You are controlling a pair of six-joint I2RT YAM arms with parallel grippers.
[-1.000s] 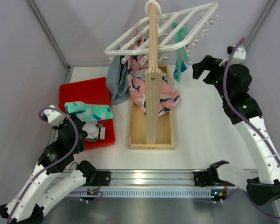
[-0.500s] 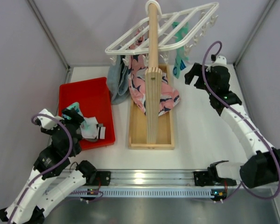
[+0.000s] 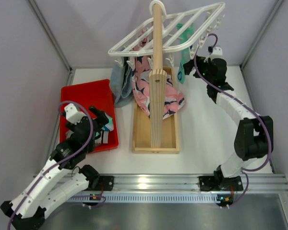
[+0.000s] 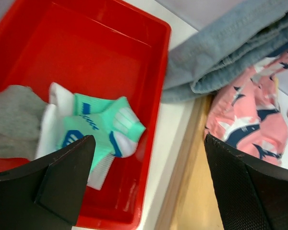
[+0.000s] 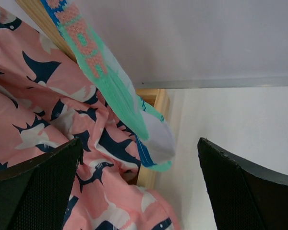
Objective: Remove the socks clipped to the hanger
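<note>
The white grid hanger (image 3: 169, 28) hangs on top of the post. A teal sock (image 3: 183, 60) is clipped at its right side and hangs down; its white toe (image 5: 156, 136) shows in the right wrist view. My right gripper (image 3: 192, 67) is open just right of this sock, and the toe hangs between its spread fingers (image 5: 139, 191) without touching them. My left gripper (image 3: 103, 122) is open over the right edge of the red tray (image 3: 84, 93) and holds nothing (image 4: 149, 187). In the tray lie a teal sock (image 4: 103, 127) and a grey sock (image 4: 12, 120).
A tall wooden post (image 3: 157, 48) rises from a wooden box base (image 3: 141, 132) at the centre. A pink cloth with navy print (image 3: 151, 93) and a blue-grey cloth (image 3: 119, 81) hang from the hanger, down to the table. Enclosure walls stand close on both sides.
My left gripper opened and dropped the teal sock into the red tray, then moved to the tray's right edge. My right arm swung back and left to the hanging teal sock.
</note>
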